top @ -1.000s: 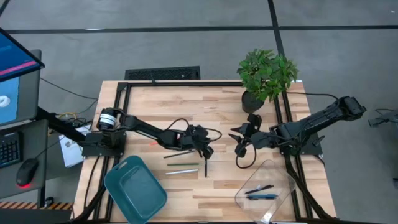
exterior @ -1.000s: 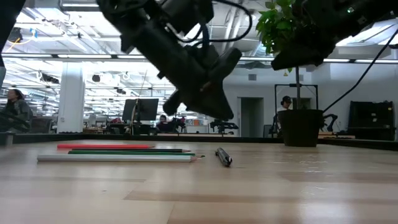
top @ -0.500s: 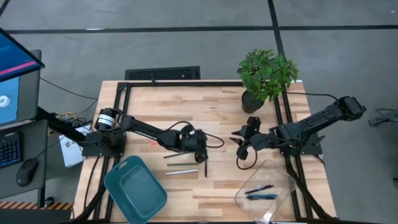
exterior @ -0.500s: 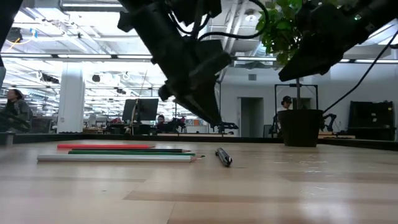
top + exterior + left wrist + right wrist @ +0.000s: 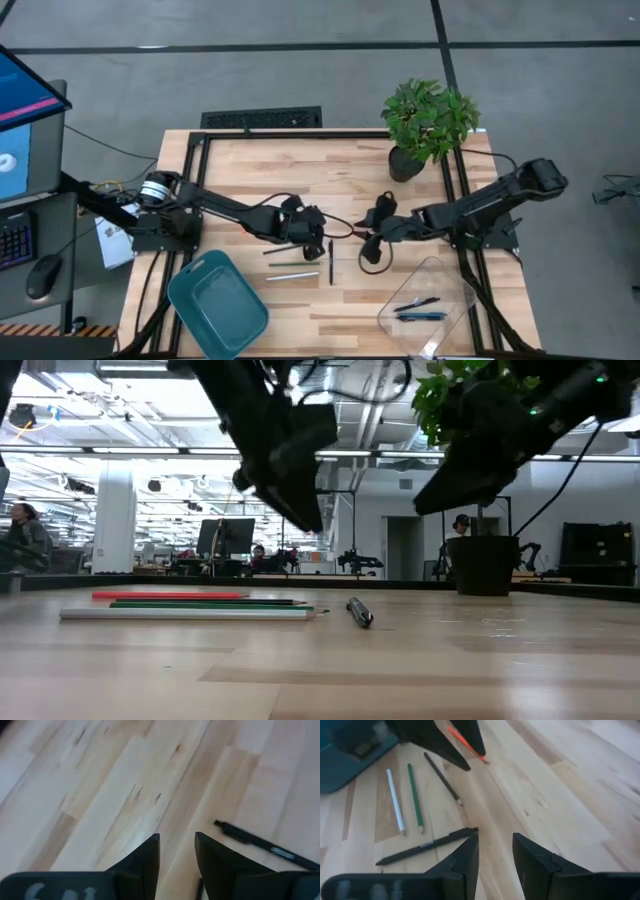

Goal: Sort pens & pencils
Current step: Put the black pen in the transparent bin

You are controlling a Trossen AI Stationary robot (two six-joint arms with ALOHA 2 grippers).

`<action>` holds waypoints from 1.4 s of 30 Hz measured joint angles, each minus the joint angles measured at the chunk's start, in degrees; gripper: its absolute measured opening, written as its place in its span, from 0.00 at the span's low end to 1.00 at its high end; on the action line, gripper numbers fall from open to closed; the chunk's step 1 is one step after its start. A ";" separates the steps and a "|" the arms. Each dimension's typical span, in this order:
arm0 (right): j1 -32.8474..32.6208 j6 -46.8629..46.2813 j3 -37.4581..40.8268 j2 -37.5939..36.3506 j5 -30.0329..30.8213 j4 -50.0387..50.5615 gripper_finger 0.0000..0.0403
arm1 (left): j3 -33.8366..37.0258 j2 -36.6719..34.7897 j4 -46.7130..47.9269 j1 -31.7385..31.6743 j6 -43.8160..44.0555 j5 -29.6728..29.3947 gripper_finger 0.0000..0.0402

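Observation:
A black pen (image 5: pixel 331 268) lies flat on the wooden table, seen also in the left wrist view (image 5: pixel 255 842) and the right wrist view (image 5: pixel 427 846). Left of it lie a dark pencil (image 5: pixel 442 777), a green pencil (image 5: pixel 415 796) and a pale pencil (image 5: pixel 396 800); an orange pencil (image 5: pixel 465 741) lies farther back. My left gripper (image 5: pixel 177 836) hovers open just above and left of the pen. My right gripper (image 5: pixel 495 834) hovers open just right of it, pointing toward it. Two more pens (image 5: pixel 418 309) lie in a clear container.
A teal tray (image 5: pixel 217 303) sits at the front left, a clear container (image 5: pixel 440 275) at the front right, and a potted plant (image 5: pixel 428 120) at the back right. Black frame rails (image 5: pixel 300 134) border the table. Bare wood lies between the pen and the container.
My left gripper has risen from just over the pen, rolled, and drawn a little toward the table's left edge. My right gripper has come down and toward the left, closer to the pen. The pen and pencils have kept still on the table.

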State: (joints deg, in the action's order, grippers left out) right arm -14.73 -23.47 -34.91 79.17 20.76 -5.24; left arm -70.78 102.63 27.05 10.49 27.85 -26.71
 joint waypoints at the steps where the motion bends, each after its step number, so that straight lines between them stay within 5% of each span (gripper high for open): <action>1: 0.30 0.56 -1.43 1.66 -0.42 0.00 0.34 | 0.00 -0.93 0.55 0.37 -0.31 -0.66 0.29; 8: 1.51 2.90 -10.32 10.53 -1.21 0.46 0.34 | 2.58 -6.68 0.67 1.89 -2.79 -4.03 0.29; 17: 3.58 -8.08 -16.00 18.61 0.39 1.65 0.34 | 14.04 -21.11 -0.65 2.07 -5.37 -4.07 0.29; 26: 3.49 -14.39 -23.59 21.47 2.00 9.43 0.34 | 31.63 -35.17 -29.62 1.50 -17.03 11.35 0.29; 32: 1.34 -18.08 -24.95 21.39 2.02 13.16 0.34 | 38.18 -36.96 -35.49 0.71 -16.26 12.95 0.29; 42: -1.75 -23.60 -24.90 21.47 -0.39 15.59 0.34 | 39.28 -35.95 -42.25 0.69 -16.65 15.94 0.29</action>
State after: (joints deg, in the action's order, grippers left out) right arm -16.48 -47.06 -59.81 100.64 20.37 10.35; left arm -31.51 66.67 -15.20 11.18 11.20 -10.76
